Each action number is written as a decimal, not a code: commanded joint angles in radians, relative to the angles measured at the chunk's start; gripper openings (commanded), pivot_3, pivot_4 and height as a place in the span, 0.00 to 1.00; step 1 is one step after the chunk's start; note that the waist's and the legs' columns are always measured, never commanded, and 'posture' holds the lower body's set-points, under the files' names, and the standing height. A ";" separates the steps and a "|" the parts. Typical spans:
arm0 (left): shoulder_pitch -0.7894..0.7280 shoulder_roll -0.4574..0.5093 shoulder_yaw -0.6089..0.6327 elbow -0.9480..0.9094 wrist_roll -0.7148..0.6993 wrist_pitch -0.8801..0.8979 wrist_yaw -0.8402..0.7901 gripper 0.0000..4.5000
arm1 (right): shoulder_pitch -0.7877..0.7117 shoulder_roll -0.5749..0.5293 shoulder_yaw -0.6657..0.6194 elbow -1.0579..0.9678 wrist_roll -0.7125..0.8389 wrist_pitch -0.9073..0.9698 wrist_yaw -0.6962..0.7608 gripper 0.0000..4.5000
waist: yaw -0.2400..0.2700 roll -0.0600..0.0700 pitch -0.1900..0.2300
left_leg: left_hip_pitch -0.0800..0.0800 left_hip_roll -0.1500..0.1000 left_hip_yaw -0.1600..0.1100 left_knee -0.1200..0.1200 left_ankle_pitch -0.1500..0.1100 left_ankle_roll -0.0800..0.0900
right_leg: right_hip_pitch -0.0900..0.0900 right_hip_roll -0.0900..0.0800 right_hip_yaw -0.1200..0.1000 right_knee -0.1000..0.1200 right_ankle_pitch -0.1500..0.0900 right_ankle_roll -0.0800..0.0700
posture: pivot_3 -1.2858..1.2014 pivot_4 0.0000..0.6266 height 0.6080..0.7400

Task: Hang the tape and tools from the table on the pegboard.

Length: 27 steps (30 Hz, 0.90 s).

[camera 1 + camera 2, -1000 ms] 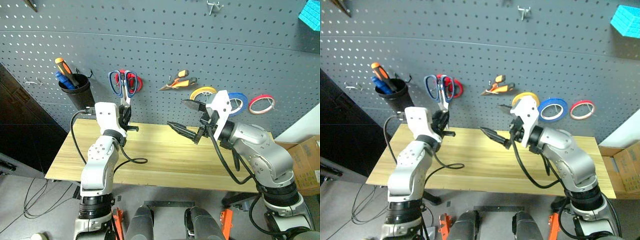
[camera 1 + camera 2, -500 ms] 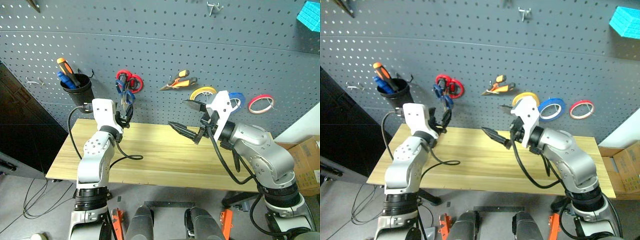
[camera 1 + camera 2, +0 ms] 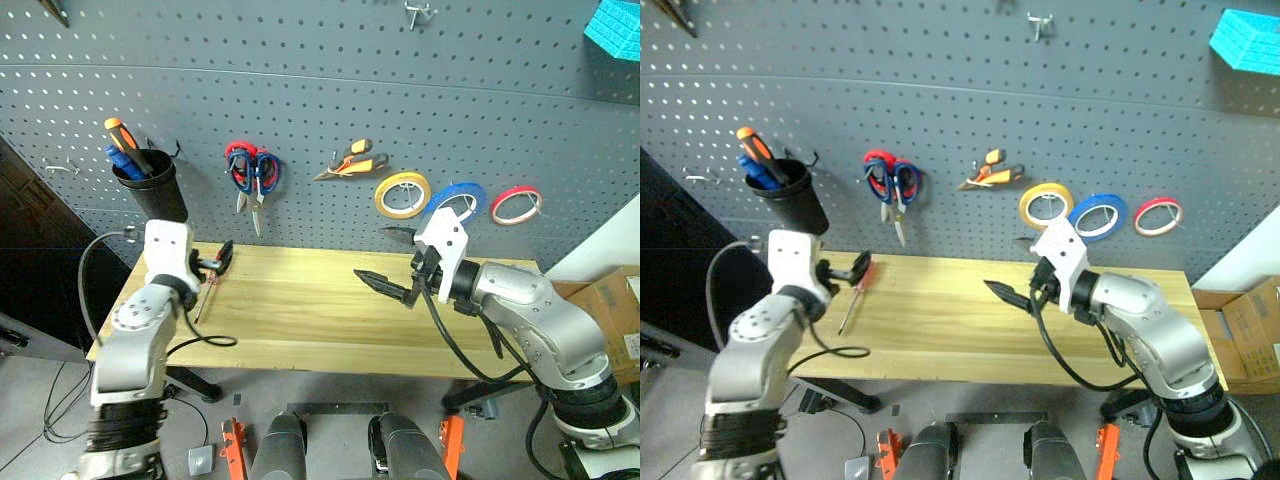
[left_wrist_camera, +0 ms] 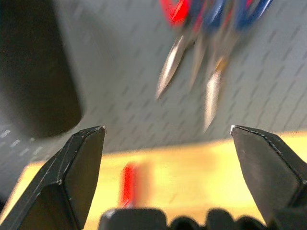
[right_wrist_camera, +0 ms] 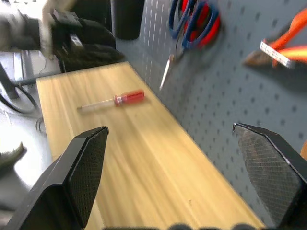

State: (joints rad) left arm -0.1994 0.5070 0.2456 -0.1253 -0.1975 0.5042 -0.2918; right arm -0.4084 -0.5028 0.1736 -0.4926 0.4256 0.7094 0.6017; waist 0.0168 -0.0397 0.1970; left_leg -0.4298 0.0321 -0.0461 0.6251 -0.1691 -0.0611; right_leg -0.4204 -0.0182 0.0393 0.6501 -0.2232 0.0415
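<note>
Your left claw (image 3: pixel 222 257) is hanging released over the left end of the counter (image 3: pixel 330 320), fingers (image 4: pixel 79 165) spread wide and gripping nothing, and it is sitting just above the red-handled screwdriver (image 3: pixel 854 294), which is lying flat on the wood with its handle toward the pegboard (image 3: pixel 330 110). That placement is making sense if the screwdriver is your next pick (it looks like the only task item not yet hanging). Your right claw (image 3: pixel 392 262) is also standing released and empty, hovering over the middle of the counter, well apart from the screwdriver, probably waiting out of the way.

Beyond the claws, the scissors (image 3: pixel 252 178) are hanging from a hook by their loops, blades pointing down, so gravity is keeping them seated. The pliers (image 3: pixel 350 163) are resting on their hook to the right. The blue tape (image 3: pixel 458 200) is hanging by its ring between a yellow roll (image 3: pixel 402 194) and a red roll (image 3: pixel 516 205).
</note>
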 commanded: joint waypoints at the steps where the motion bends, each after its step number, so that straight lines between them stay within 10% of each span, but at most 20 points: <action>1: -0.001 0.065 0.029 0.036 -0.007 0.018 -0.059 0.99 | -0.077 0.083 0.032 0.014 0.035 0.034 -0.014 1.00 | 0.001 0.003 0.005 | 0.000 0.000 0.000 0.000 0.000 0.000 | 0.000 0.000 0.000 0.000 0.000 0.000 | 0.56 0.36 1.00; 13: -0.163 0.295 -0.004 0.609 0.078 -0.148 -0.206 0.99 | -0.220 0.335 0.195 0.302 -0.149 -0.030 -0.112 1.00 | 0.010 0.009 0.069 | -0.005 0.001 0.000 -0.004 0.000 0.001 | -0.007 -0.001 -0.001 -0.002 0.000 -0.002 | 0.57 0.53 1.00; 27: -0.558 0.185 -0.196 1.155 0.208 -0.411 -0.339 0.99 | -0.205 0.352 0.180 0.270 -0.182 0.029 -0.126 1.00 | -0.008 0.003 0.119 | -0.015 -0.001 0.001 -0.013 0.000 0.001 | -0.024 -0.001 -0.001 0.007 -0.002 0.005 | 0.54 0.63 1.00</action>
State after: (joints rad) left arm -0.7352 0.6918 0.0593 1.0083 -0.0072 0.1246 -0.6253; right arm -0.6148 -0.1506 0.3722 -0.1659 0.2448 0.7349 0.4742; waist 0.0088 -0.0370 0.3164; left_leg -0.4445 0.0313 -0.0451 0.6124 -0.1686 -0.0605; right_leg -0.4446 -0.0193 0.0386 0.6583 -0.2258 0.0461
